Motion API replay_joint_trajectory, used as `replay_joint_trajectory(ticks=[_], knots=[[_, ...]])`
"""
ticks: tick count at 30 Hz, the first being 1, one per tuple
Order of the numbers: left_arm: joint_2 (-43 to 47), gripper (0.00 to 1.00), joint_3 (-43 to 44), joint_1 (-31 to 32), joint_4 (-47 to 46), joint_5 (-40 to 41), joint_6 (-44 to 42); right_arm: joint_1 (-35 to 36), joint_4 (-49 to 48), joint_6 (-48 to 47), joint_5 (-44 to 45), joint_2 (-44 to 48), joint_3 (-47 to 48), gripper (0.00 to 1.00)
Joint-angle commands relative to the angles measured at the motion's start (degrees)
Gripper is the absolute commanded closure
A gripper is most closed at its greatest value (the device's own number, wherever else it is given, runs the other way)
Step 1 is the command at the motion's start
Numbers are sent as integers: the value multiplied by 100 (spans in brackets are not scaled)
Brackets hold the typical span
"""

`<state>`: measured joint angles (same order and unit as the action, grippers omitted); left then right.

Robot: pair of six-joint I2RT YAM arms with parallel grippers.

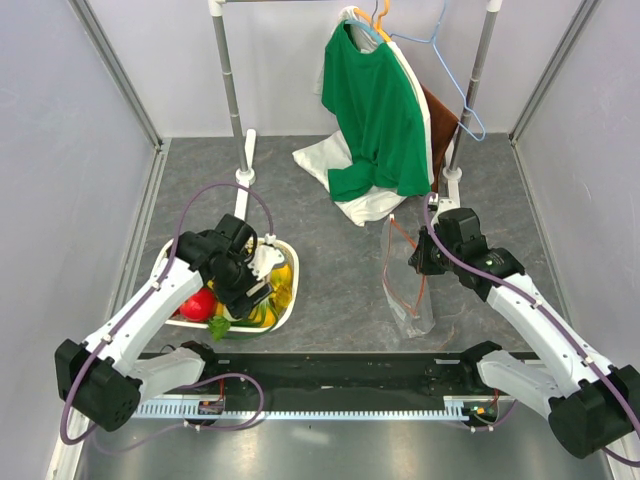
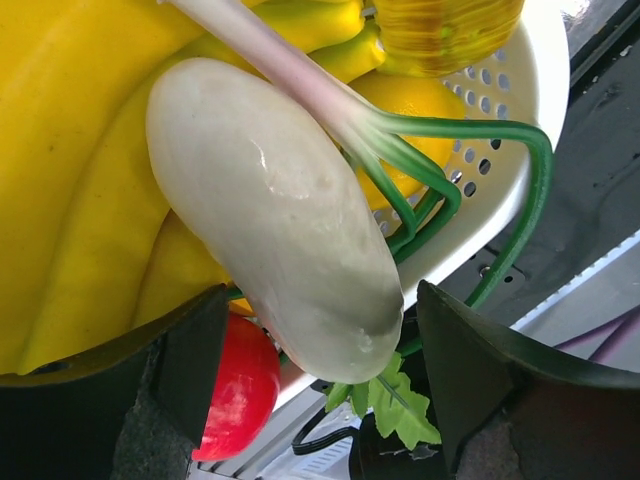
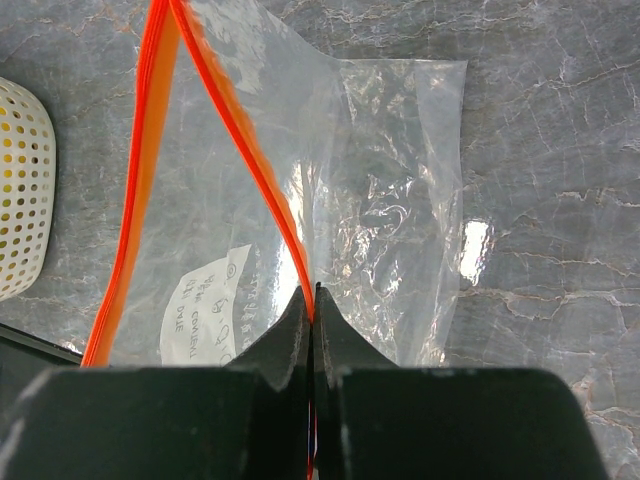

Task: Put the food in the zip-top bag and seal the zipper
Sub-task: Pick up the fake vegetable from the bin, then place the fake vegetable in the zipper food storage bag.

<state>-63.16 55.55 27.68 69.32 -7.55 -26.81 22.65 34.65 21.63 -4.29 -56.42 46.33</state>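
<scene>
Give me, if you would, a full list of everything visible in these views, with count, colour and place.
basket: one, white lattice, table's left
bananas: a bunch, yellow, in the basket
radish: one, white, on the bananas
apple: one, red, basket's left end
zip-top bag: one, clear, table's right, mouth held up
zipper: one, orange-red, along the bag's mouth
label: one, pale, on the bag
T-shirt: one, green, hanging on the rack
cloth: one, white, under the T-shirt
rack: one, grey metal, far side
table: one, grey
left claw: black, open, straddling the radish
right claw: black, shut on the zipper
</scene>
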Motion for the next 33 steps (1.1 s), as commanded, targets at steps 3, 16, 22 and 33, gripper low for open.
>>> replay_joint_trajectory(ticks=[3, 16, 22, 33], knots=[[-21, 24, -71, 123, -261, 202, 185, -16, -99, -62, -36, 17, 245, 100], [-618, 66, 2784, 132, 688, -1447, 518, -24, -108, 96, -45, 26, 377, 100], [-1093, 70, 3173, 395, -820, -4190, 2164, -24, -283, 254, -150, -9, 360, 100], [-2094, 71, 1802, 1740, -7269, -4343, 7512, -15, -345, 412, -98, 70, 324, 100]])
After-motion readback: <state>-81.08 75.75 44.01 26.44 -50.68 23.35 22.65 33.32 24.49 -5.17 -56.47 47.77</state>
